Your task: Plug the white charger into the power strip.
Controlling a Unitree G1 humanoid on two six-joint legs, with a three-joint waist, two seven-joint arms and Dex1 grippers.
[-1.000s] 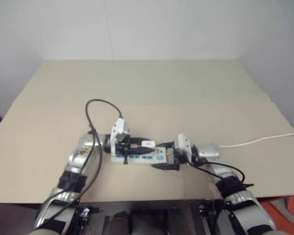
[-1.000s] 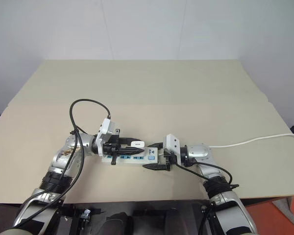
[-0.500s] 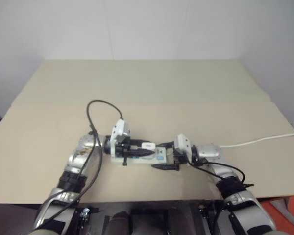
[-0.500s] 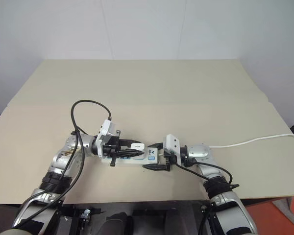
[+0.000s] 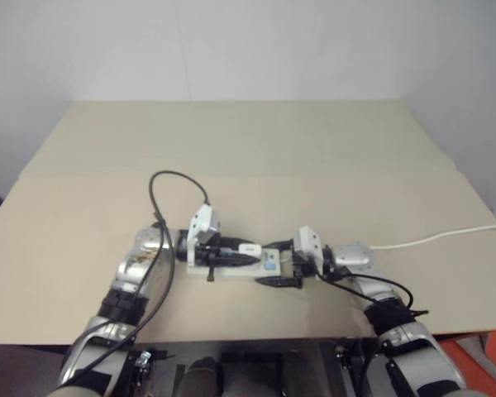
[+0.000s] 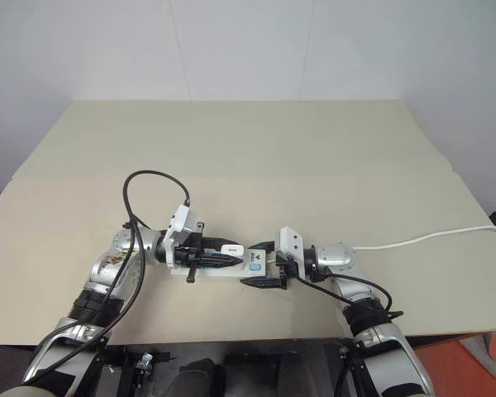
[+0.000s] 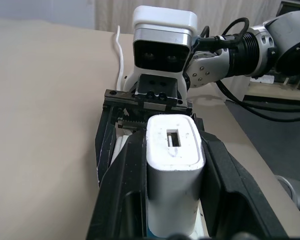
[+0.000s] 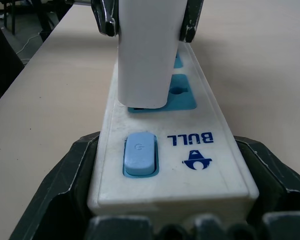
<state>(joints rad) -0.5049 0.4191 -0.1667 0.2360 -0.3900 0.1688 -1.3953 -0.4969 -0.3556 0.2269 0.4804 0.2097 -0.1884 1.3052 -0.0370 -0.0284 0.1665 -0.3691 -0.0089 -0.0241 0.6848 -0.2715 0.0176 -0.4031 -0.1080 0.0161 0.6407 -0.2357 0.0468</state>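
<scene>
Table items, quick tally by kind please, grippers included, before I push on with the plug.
White charger: 1, held in the left gripper
Power strip: 1, clamped at its switch end by the right gripper
Strip cord: 1
Grippers: 2
Total: 5
</scene>
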